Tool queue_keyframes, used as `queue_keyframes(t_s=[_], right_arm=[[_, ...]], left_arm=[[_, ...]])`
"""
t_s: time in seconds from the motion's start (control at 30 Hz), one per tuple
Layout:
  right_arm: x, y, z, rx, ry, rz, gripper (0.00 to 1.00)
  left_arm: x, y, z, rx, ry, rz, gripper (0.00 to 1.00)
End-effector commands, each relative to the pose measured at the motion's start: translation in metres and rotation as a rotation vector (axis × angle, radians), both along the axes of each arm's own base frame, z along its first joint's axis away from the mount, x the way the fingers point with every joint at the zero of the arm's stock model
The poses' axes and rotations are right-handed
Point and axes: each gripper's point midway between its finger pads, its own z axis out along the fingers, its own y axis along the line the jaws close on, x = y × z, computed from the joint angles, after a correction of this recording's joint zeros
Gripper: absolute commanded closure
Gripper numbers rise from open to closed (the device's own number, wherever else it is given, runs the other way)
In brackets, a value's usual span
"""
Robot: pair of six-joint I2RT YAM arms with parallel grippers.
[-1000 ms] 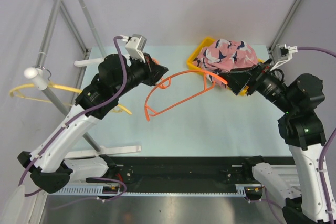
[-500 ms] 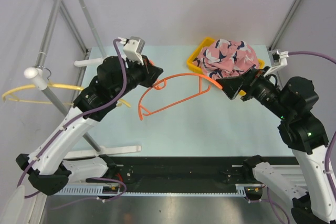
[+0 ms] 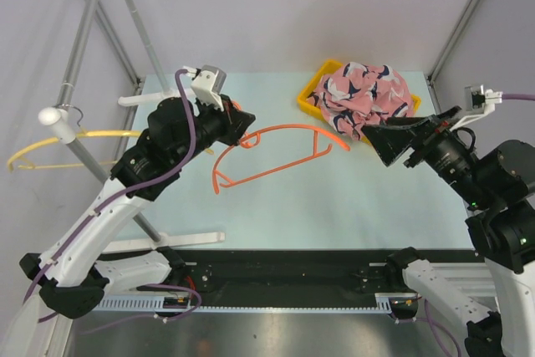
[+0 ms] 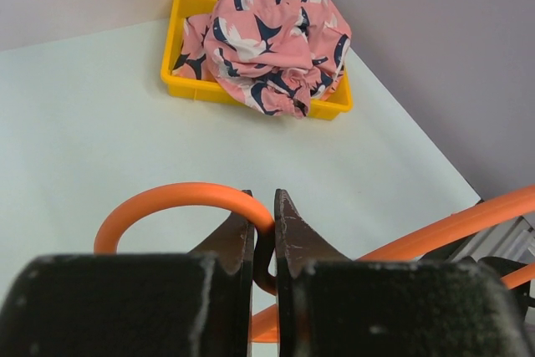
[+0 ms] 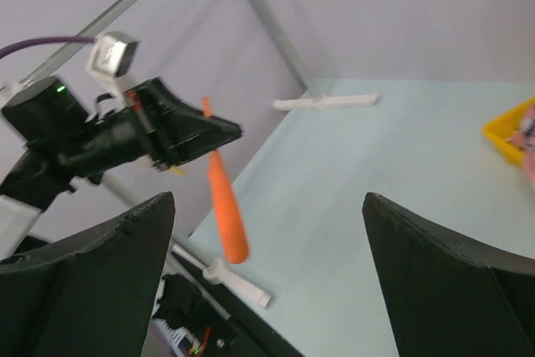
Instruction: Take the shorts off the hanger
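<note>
Hanger has swung left, bare, away from the shorts heaped in the far-right bin.
Left end effector pinches its hook; right end effector stands spread (fabric looks soft, light: pinch a fold).

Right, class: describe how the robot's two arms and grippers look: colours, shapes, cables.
The left arm and right arm share white lower links, black upper joints and a purple cable each. The left gripper and right gripper have black wedge-shaped fingers; a small pale camera box sits at each wrist.
</note>
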Motion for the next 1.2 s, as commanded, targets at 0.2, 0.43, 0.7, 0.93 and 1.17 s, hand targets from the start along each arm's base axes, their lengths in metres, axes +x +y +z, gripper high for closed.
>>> queue_keyframes(t_s=[0.2,0.43,0.7,0.93,1.17], right_arm=[[-0.016,0.081,-0.018,-0.042,0.070,0.434,0.07],[-0.014,0.112,-0.053,-0.163,0.121,0.398,0.53],[-0.013,0.091,-0.048,-0.177,0.081,0.278,1.00],[-0.005,0.051,-0.034,-0.140,0.035,0.101,1.00],[0.016,0.067,-0.024,-0.164,-0.043,0.076,1.00]], left_arm=[[-0.006,-0.021,0.007,-0.040,-0.006,-0.108,1.00],[-0.007,-0.023,0.002,-0.033,0.010,-0.115,0.99],[-0.016,-0.021,0.019,-0.076,-0.004,-0.137,0.72],[-0.054,-0.010,0.094,-0.275,-0.141,-0.224,0.20],[-0.112,0.019,0.141,-0.410,-0.258,-0.330,0.15]])
